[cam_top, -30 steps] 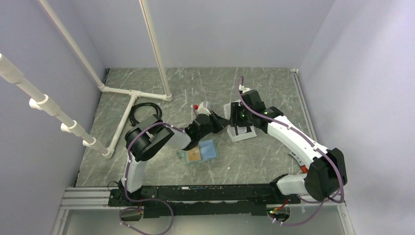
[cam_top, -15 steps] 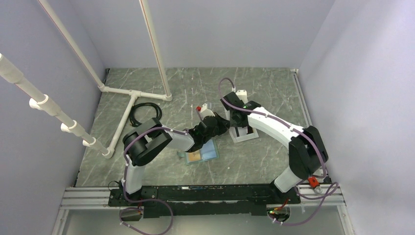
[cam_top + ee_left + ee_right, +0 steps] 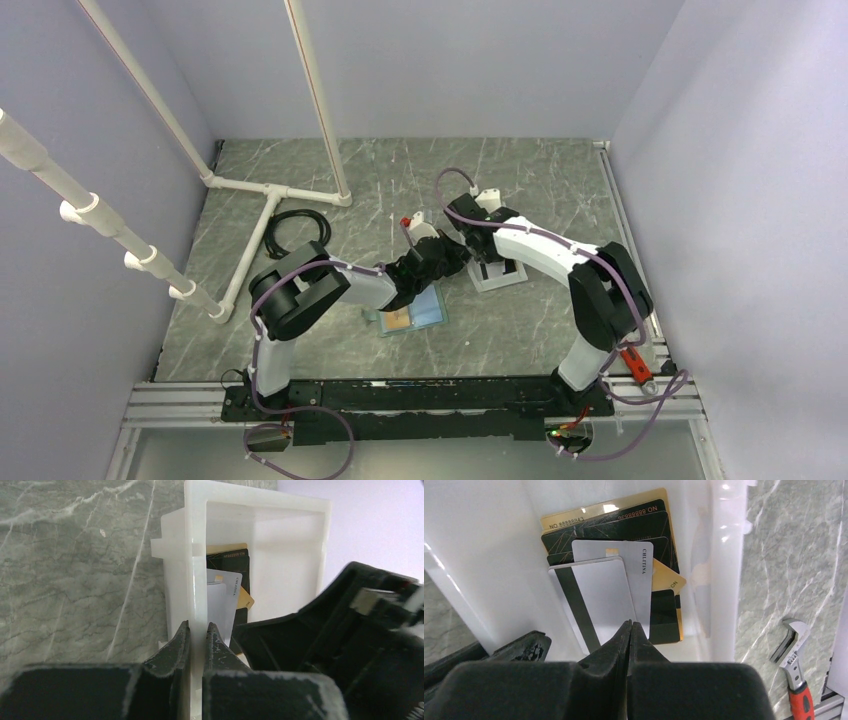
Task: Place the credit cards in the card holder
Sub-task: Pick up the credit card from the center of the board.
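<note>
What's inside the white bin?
In the white bin: a stack of cards, two silver on top, black and gold beneath. The full count is hidden; the right gripper covers the stack's near edge.

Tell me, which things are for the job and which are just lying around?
For the job: credit cards stacked in the white bin; card holder, lying open.
Just lying around: wrench; black cable coil; white pipe frame.
</note>
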You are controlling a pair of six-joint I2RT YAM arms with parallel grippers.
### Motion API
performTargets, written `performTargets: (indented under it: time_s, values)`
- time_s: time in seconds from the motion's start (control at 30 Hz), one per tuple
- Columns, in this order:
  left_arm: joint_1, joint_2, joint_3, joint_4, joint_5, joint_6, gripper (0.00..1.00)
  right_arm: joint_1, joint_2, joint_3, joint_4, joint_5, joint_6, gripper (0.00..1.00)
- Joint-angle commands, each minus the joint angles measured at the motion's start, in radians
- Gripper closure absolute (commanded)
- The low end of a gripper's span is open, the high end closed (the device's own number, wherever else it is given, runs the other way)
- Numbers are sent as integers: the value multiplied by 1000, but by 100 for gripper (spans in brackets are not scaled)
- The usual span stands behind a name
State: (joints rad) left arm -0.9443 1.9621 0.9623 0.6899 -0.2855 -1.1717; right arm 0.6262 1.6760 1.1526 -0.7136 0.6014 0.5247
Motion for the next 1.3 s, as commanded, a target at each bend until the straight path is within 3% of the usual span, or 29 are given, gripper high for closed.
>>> performTargets:
  time_s: [0.0, 0.4, 0.63, 0.8, 1.0, 1.27]
  values:
    - [-3, -29, -11, -58, -36, 47, 100, 3, 34, 29, 32, 63, -38, 100]
    - [2, -29, -15, -62, -31, 53, 100, -3, 65, 17, 28, 131, -46, 100]
    - [3, -29, -24, -56, -26, 44, 100, -32, 92, -32, 106, 46, -67, 100]
    - [4, -32, -26, -54, -21, 43, 100, -42, 79, -64, 178, -85, -107, 100]
    - [5, -23, -28, -40, -9, 35, 100, -78, -53, -140, 318, -372, -150, 100]
    - [5, -23, -32, -35, -6, 34, 100, -156, -144, -192, 388, -543, -132, 100]
